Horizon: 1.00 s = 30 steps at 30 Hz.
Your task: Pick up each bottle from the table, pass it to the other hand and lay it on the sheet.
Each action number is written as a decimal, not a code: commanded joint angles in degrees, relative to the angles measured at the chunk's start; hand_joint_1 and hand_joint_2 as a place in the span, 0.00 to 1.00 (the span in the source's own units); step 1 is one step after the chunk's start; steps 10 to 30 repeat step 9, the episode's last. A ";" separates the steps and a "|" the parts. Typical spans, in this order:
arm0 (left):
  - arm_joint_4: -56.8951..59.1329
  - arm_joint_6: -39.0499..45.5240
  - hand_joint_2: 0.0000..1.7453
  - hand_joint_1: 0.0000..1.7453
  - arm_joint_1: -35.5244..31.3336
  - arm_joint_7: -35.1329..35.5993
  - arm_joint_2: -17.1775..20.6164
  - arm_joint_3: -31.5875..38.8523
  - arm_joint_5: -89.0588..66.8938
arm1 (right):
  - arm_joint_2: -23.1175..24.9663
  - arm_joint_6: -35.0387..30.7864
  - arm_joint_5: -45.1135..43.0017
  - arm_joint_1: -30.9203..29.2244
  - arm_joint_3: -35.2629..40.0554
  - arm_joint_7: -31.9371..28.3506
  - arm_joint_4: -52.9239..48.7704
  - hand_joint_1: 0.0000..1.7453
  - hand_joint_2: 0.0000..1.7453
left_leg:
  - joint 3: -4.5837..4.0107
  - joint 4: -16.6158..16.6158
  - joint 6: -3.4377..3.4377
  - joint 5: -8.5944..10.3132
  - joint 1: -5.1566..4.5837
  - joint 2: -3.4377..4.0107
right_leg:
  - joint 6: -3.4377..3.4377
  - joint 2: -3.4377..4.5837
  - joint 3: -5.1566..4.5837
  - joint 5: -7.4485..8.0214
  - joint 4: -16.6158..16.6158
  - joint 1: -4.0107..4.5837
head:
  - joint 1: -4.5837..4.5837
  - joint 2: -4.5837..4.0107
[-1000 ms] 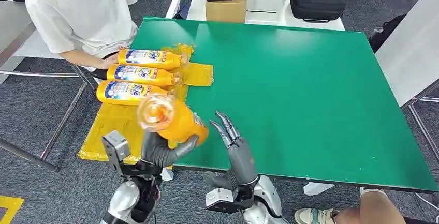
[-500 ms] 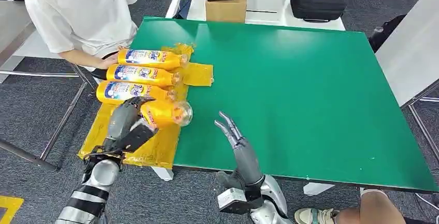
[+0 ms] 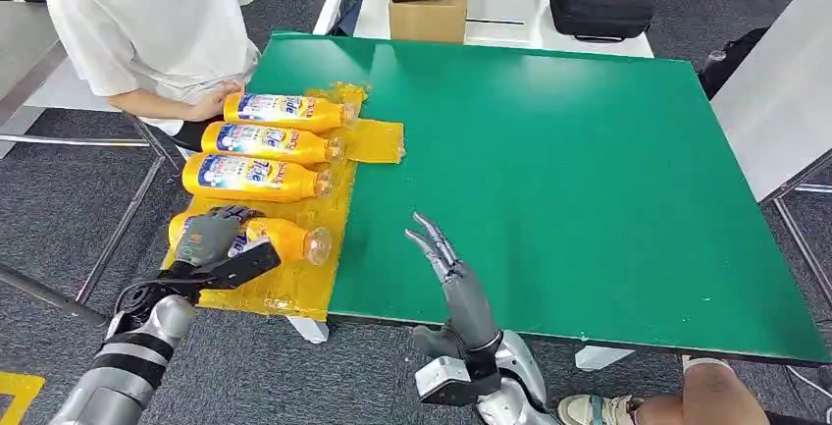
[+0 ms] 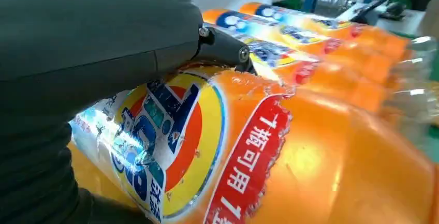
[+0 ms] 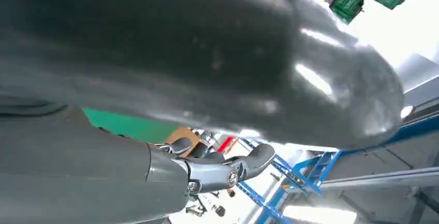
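The left robot hand [image 3: 208, 234] grips an orange bottle [image 3: 280, 239] on its side just above the yellow sheet [image 3: 294, 288], nearest the robot, not yet released. Three more bottles [image 3: 257, 143] lie in a row beyond it on the sheet, so this looks like the last placement. The right robot hand [image 3: 443, 263] is raised over the table [image 3: 589, 180] near its front edge, fingers apart, holding nothing. The sheet overhangs the table's left edge, with a seated person [image 3: 147, 23] close behind; to the right the green top is bare.
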 commanded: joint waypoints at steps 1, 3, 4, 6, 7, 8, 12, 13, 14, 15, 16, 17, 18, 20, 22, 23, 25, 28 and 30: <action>9.85 -2.19 1.00 0.70 -2.15 -2.53 -1.79 -2.23 0.91 | -0.90 1.21 -0.29 -3.69 -0.39 -0.64 5.12 0.00 0.00 | 0.31 -0.08 -0.08 -0.05 0.05 0.04 | -0.12 -0.04 0.31 -0.05 -0.08 0.07 | -0.02 0.02; 8.58 -6.32 1.00 0.48 -1.76 -5.65 -3.41 -2.98 5.99 | -1.10 1.48 -0.33 -4.34 0.46 -0.64 6.34 0.00 0.00 | 0.23 -0.09 -0.02 0.01 -0.02 -0.07 | -0.06 -0.10 0.22 -0.03 -0.06 -0.01 | -0.02 0.02; 8.57 -6.31 1.00 0.48 -1.64 -5.64 -3.47 -3.06 5.96 | -1.11 1.46 -0.34 -4.37 0.46 -0.64 6.36 0.00 0.00 | 0.35 -0.11 -0.05 -0.02 0.02 -0.06 | -0.10 -0.11 0.36 -0.05 -0.11 0.04 | 0.00 0.02; 6.60 -8.91 1.00 0.06 -0.74 -7.31 -3.33 -3.75 9.76 | -1.18 1.09 -0.66 -4.87 0.76 -0.64 7.64 0.00 0.00 | 0.49 -0.13 -0.06 -0.06 0.01 0.02 | -0.13 -0.05 0.49 -0.07 -0.11 0.03 | -0.02 0.02; 5.32 -9.72 1.00 0.01 -0.19 -8.13 -3.00 -5.13 10.61 | -1.34 1.18 -0.94 -5.02 0.90 -0.64 7.92 0.00 0.00 | 0.55 -0.16 -0.07 -0.06 0.02 0.04 | -0.14 -0.02 0.57 -0.05 -0.16 0.05 | -0.02 0.02; 4.50 -10.15 1.00 0.00 0.18 -9.02 -2.92 -6.14 10.88 | -1.47 1.28 -1.00 -5.17 0.92 -0.64 8.29 0.00 0.00 | 0.50 -0.13 -0.02 -0.02 -0.02 -0.12 | -0.08 -0.11 0.55 -0.06 -0.12 -0.01 | -0.04 0.02; 3.35 -10.57 1.00 0.00 0.83 -9.60 -2.96 -7.38 11.31 | -1.58 1.46 -0.94 -5.49 0.97 -0.64 8.91 0.00 0.00 | 0.58 -0.14 -0.03 -0.04 0.01 -0.11 | -0.10 -0.12 0.68 -0.06 -0.17 0.03 | 0.00 0.02; 3.35 -10.57 1.00 0.00 0.83 -9.60 -2.96 -7.38 11.31 | -1.58 1.46 -0.94 -5.49 0.97 -0.64 8.91 0.00 0.00 | 0.58 -0.14 -0.03 -0.04 0.01 -0.11 | -0.10 -0.12 0.68 -0.06 -0.17 0.03 | 0.00 0.02; 3.35 -10.57 1.00 0.00 0.83 -9.60 -2.96 -7.38 11.31 | -1.58 1.46 -0.94 -5.49 0.97 -0.64 8.91 0.00 0.00 | 0.58 -0.14 -0.03 -0.04 0.01 -0.11 | -0.10 -0.12 0.68 -0.06 -0.17 0.03 | 0.00 0.02; 3.35 -10.57 1.00 0.00 0.83 -9.60 -2.96 -7.38 11.31 | -1.58 1.46 -0.94 -5.49 0.97 -0.64 8.91 0.00 0.00 | 0.58 -0.14 -0.03 -0.04 0.01 -0.11 | -0.10 -0.12 0.68 -0.06 -0.17 0.03 | 0.00 0.02; 3.35 -10.57 1.00 0.00 0.83 -9.60 -2.96 -7.38 11.31 | -1.58 1.46 -0.94 -5.49 0.97 -0.64 8.91 0.00 0.00 | 0.58 -0.14 -0.03 -0.04 0.01 -0.11 | -0.10 -0.12 0.68 -0.06 -0.17 0.03 | 0.00 0.02; 3.35 -10.57 1.00 0.00 0.83 -9.60 -2.96 -7.38 11.31 | -1.58 1.46 -0.94 -5.49 0.97 -0.64 8.91 0.00 0.00 | 0.58 -0.14 -0.03 -0.04 0.01 -0.11 | -0.10 -0.12 0.68 -0.06 -0.17 0.03 | 0.00 0.02; 3.35 -10.57 1.00 0.00 0.83 -9.60 -2.96 -7.38 11.31 | -1.58 1.46 -0.94 -5.49 0.97 -0.64 8.91 0.00 0.00 | 0.58 -0.14 -0.03 -0.04 0.01 -0.11 | -0.10 -0.12 0.68 -0.06 -0.17 0.03 | 0.00 0.02; 3.35 -10.57 1.00 0.00 0.83 -9.60 -2.96 -7.38 11.31 | -1.58 1.46 -0.94 -5.49 0.97 -0.64 8.91 0.00 0.00 | 0.58 -0.14 -0.03 -0.04 0.01 -0.11 | -0.10 -0.12 0.68 -0.06 -0.17 0.03 | 0.00 0.02; 3.35 -10.57 1.00 0.00 0.83 -9.60 -2.96 -7.38 11.31 | -1.58 1.46 -0.94 -5.49 0.97 -0.64 8.91 0.00 0.00 | 0.58 -0.14 -0.03 -0.04 0.01 -0.11 | -0.10 -0.12 0.68 -0.06 -0.17 0.03 | 0.00 0.02; 3.35 -10.57 1.00 0.00 0.83 -9.60 -2.96 -7.38 11.31 | -1.58 1.46 -0.94 -5.49 0.97 -0.64 8.91 0.00 0.00 | 0.58 -0.14 -0.03 -0.04 0.01 -0.11 | -0.10 -0.12 0.68 -0.06 -0.17 0.03 | 0.00 0.02; 3.35 -10.57 1.00 0.00 0.83 -9.60 -2.96 -7.38 11.31 | -1.58 1.46 -0.94 -5.49 0.97 -0.64 8.91 0.00 0.00 | 0.58 -0.14 -0.03 -0.04 0.01 -0.11 | -0.10 -0.12 0.68 -0.06 -0.17 0.03 | 0.00 0.02; 3.35 -10.57 1.00 0.00 0.83 -9.60 -2.96 -7.38 11.31 | -1.58 1.46 -0.94 -5.49 0.97 -0.64 8.91 0.00 0.00 | 0.58 -0.14 -0.03 -0.04 0.01 -0.11 | -0.10 -0.12 0.68 -0.06 -0.17 0.03 | 0.00 0.02; 3.35 -10.57 1.00 0.00 0.83 -9.60 -2.96 -7.38 11.31 | -1.58 1.46 -0.94 -5.49 0.97 -0.64 8.91 0.00 0.00 | 0.58 -0.14 -0.03 -0.04 0.01 -0.11 | -0.10 -0.12 0.68 -0.06 -0.17 0.03 | 0.00 0.02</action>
